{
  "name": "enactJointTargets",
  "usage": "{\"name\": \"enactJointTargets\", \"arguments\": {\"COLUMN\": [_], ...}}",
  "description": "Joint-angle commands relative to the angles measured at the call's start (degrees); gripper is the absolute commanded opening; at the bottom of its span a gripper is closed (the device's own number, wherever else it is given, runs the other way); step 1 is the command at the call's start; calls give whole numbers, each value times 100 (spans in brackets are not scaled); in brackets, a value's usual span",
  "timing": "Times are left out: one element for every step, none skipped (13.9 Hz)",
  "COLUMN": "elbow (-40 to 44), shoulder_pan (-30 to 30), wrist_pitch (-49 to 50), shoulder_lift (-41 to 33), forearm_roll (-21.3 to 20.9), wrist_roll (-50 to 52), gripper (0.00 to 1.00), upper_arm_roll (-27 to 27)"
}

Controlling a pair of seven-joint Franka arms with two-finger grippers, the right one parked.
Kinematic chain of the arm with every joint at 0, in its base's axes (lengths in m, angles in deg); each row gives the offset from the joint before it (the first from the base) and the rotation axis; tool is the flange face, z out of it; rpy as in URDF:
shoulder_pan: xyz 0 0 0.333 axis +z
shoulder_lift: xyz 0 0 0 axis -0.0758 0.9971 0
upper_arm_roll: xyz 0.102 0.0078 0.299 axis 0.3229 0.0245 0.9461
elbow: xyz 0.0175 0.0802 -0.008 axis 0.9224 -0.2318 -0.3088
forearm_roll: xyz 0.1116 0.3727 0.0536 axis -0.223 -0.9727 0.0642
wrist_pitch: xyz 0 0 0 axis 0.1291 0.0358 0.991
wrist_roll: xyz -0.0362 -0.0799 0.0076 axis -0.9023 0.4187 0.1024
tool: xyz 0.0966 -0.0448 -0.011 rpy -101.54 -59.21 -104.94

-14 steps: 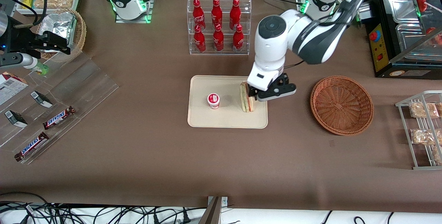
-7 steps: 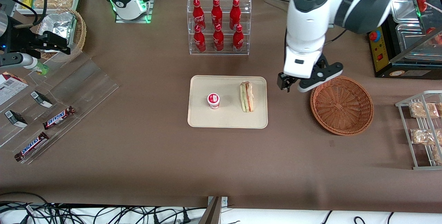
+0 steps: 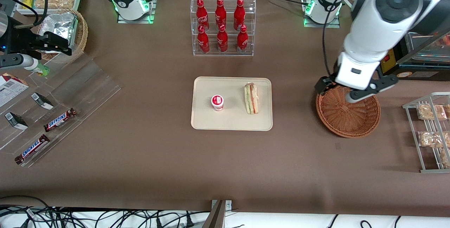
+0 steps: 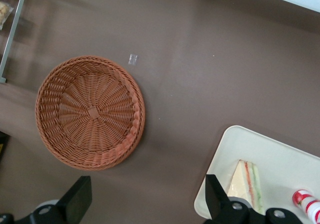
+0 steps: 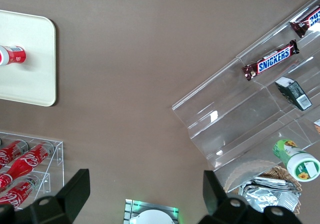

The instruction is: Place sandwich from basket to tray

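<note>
Sandwich [image 3: 251, 98] lies on tray [image 3: 232, 122], mid-frame in front view, w/ a small red-white cup [image 3: 217, 102] beside it on the same tray. Gripper [image 3: 336, 90] hangs over basket [image 3: 351, 129] rim at centre-right of frame, fingers spread wide, holding nothing. Basket has nothing in it. Sandwich [image 4: 246, 186] & basket [image 4: 90, 112] well apart in wrist view.

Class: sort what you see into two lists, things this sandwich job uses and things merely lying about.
Belonging to the job:
sandwich, on the tray
basket, empty
claw, open, above the basket

Lying about:
small red-and-white cup on the tray
cola bottles
Snickers bars
bagged snacks
</note>
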Motion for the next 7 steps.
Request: {"name": "enactJointTargets", "arguments": {"elbow": [-339,-383,-384,-375,-375,-375,-375], "shoulder_pan": [-26,-52,-61,-78,-79,-79,-79], "wrist_pitch": [82,160,309,432,503,582,670], "shoulder_lift": [-617,-758,-838,-926,-979,-1023,-1041], "forearm_roll": [725,928,1095,1219,1255,1264,1255], "wrist_roll": [-1331,-1832,-2307,-2764,-3152,-3495,-3785], "gripper": [100,100,100,100,100,100,100], "upper_arm_roll": [754,1010,1204,1345,1433,1478,1504]}}
